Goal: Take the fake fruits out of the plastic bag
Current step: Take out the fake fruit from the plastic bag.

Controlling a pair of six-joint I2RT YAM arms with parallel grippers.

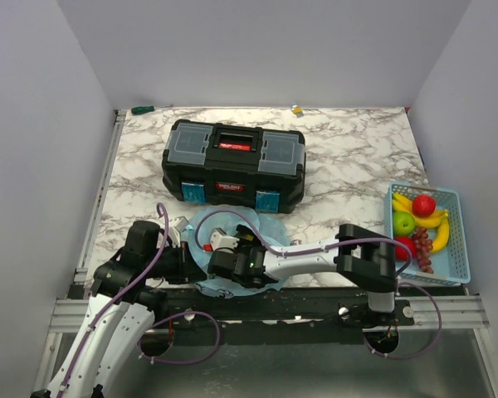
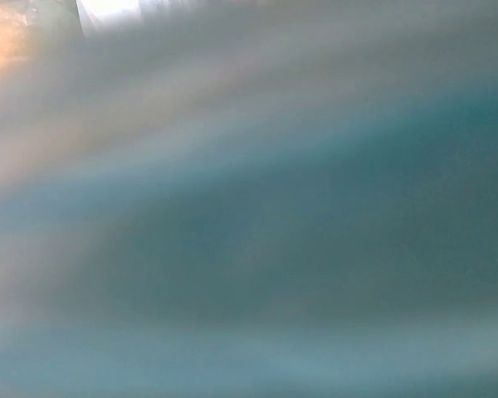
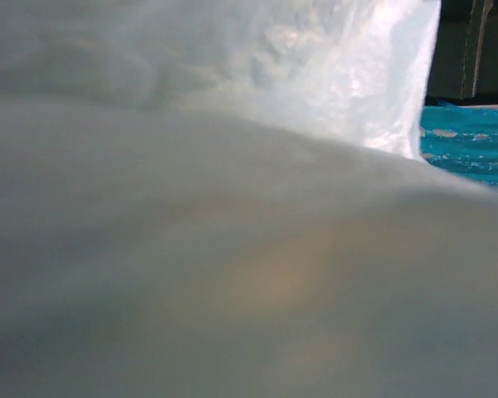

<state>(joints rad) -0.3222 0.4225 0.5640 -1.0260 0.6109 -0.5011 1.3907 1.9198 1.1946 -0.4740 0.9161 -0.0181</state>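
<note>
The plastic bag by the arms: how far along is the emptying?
Looks done: bananas, a red apple, a green apple and grapes lie in the blue basket. In hand: the left gripper and right gripper are at the plastic bag, whose film fills both wrist views. Still to do: unclear; I cannot see whether any fruit remains inside.

Nothing here can be read with certainty. The black toolbox point(image 1: 234, 164) bears a lid label point(image 1: 235, 146) and a front label point(image 1: 231, 187) in red with white lettering, both too small to make out. The plastic bag point(image 1: 274, 225) fills both wrist views as a blur, with no legible print.
</note>
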